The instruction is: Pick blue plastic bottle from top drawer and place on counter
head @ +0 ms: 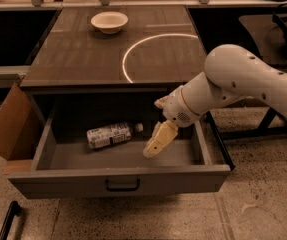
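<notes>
The blue plastic bottle (110,135) lies on its side on the floor of the open top drawer (118,176), cap pointing right. My gripper (153,149) hangs inside the drawer, pointing down and to the left, just right of the bottle's cap and apart from it. It holds nothing. The counter (83,49) lies above the drawer, with a thin white circle (155,56) marked on its right half.
A white bowl (109,21) stands at the back of the counter. A brown cardboard flap (7,126) leans beside the drawer's left side. A dark frame and chair legs (263,126) stand to the right. A black handle (8,219) lies on the speckled floor.
</notes>
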Motion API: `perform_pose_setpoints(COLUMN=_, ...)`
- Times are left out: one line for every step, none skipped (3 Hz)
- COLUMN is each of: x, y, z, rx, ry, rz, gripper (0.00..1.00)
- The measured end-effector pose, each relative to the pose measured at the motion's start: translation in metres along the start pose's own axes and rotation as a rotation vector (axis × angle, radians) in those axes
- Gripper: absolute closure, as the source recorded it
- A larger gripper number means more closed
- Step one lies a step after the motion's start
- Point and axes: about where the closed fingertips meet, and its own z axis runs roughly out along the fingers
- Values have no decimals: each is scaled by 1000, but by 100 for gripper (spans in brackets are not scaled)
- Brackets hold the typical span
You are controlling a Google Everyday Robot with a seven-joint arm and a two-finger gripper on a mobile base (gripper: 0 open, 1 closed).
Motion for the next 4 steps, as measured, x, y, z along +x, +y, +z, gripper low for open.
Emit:
perform_pose_setpoints(x=-1, y=-11, z=24, rx=-5, ry=-1, rz=4, gripper=0)
perform_pose_setpoints(x=-6, y=-25, z=53, rx=3, ry=8, rz=9, gripper=0)
perform_pose_setpoints(x=-14, y=-41, z=91, rx=20, ry=11, rz=4, gripper=0)
perform_pose_setpoints(x=-19, y=-50, z=113, rx=40, ry=3, rz=1, gripper=0)
